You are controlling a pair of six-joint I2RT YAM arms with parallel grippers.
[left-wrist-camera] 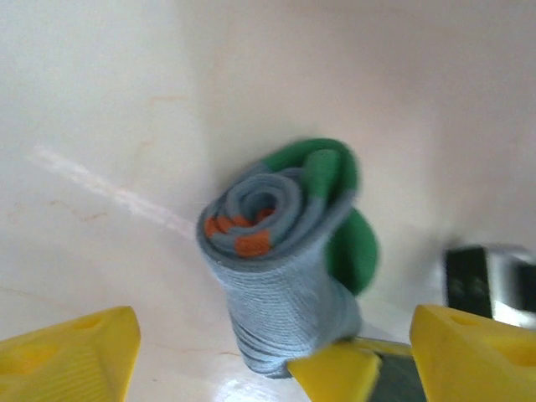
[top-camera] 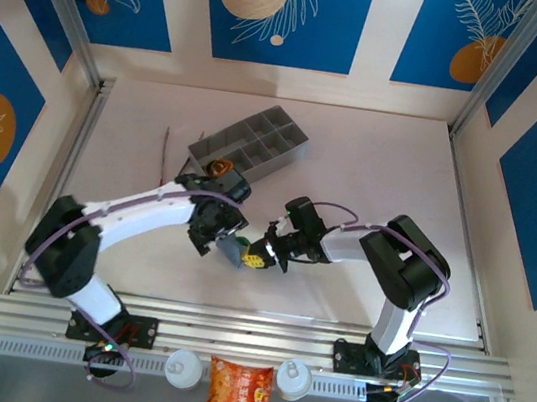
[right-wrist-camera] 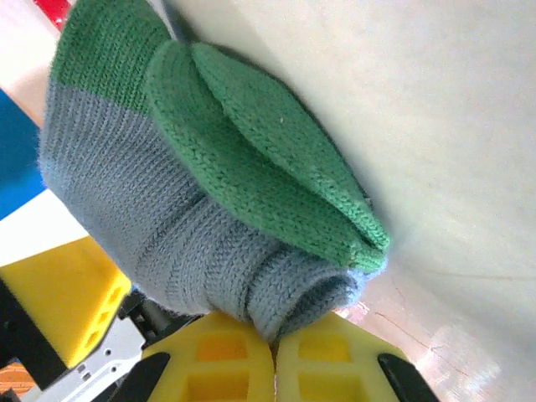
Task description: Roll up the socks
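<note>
Closest to the lens in the overhead view, an orange snack packet (top-camera: 238, 394) lies at the near edge between the two arm bases. Farther out on the pale surface (top-camera: 385, 168), the left arm (top-camera: 136, 210) reaches in toward the middle. Just beyond its wrist, the olive-brown sock (top-camera: 219, 166) sits bunched small at the near-left corner of the grey compartment tray (top-camera: 294, 150). Whether it rests inside a compartment or against the wall I cannot tell.

The left hand (left-wrist-camera: 272, 314) is spread wide. Its yellow fingers (left-wrist-camera: 71, 356) stand apart on either side of the grey-blue sock (left-wrist-camera: 280, 276) and do not touch it. That sock is rolled into a tight cylinder and is held on end by the right hand. The spiral of the roll faces the left wrist camera, with orange flecks of cuff at its core. The green toe (right-wrist-camera: 276, 151) is wrapped on the outside.

To the sock's right, the right hand (right-wrist-camera: 273, 347) is pressed together on the roll's other end, with a bit of grey knit drawn into the seam between its fingertips. Behind it the right arm (top-camera: 395, 266) bends back to its base at the near-right edge.
</note>
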